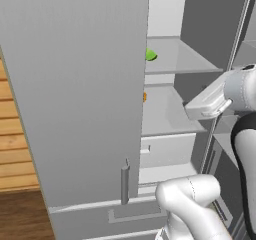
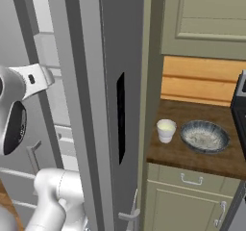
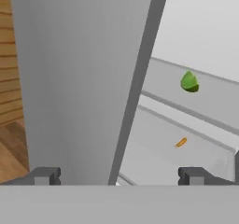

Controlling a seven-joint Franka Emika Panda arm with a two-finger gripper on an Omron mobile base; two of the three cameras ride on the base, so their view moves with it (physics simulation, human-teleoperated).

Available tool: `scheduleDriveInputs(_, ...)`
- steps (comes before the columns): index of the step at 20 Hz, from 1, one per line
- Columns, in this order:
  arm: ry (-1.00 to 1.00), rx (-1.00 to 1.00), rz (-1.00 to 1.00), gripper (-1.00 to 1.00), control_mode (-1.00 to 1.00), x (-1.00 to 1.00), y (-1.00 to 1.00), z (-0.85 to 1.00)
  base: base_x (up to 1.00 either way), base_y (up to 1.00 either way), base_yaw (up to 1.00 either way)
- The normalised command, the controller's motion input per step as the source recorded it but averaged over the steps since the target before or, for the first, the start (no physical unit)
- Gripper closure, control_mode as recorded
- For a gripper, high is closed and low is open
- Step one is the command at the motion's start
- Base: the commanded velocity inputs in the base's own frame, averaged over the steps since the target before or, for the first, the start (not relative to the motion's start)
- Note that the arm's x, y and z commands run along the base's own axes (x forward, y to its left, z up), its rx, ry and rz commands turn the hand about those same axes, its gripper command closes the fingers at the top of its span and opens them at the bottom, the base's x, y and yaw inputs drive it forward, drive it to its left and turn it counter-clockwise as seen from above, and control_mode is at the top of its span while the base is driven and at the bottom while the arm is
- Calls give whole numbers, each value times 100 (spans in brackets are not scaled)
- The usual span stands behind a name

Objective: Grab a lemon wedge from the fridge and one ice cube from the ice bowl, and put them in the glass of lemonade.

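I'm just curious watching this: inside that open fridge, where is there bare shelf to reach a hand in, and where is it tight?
The upper shelf lies bare to the right of the lemon wedge. The shelf below is bare beside the small orange item. It is tight at the left, where the open fridge door hides the shelf ends. The open gripper holds nothing.

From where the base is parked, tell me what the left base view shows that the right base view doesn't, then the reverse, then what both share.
Left base view alone: the lemon wedge on the fridge's upper shelf and a small orange item on the shelf below, both half hidden by the open door's edge.

Right base view alone: the wooden counter carrying the glass of lemonade and, beside it and apart from it, the ice bowl, with olive-green cabinets above and below.

Both: the open fridge door, the fridge's inner shelves and the robot's white arm.
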Motion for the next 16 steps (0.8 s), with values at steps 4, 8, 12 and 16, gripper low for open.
scheduleDriveInputs(4, 3, 0, -9, -100, -100, -3, 0, 17, 0, 0, 0)
scheduleDriveInputs(8, 0, 4, -11, -100, -100, 0, 0, 2, 0, 0, 0)
scheduleDriveInputs(12, 0, 7, -12, -100, -100, 3, 0, 1, 0, 0, 0)
scheduleDriveInputs(16, 0, 11, -6, -100, -100, 8, -10, 1, 0, 0, 0)
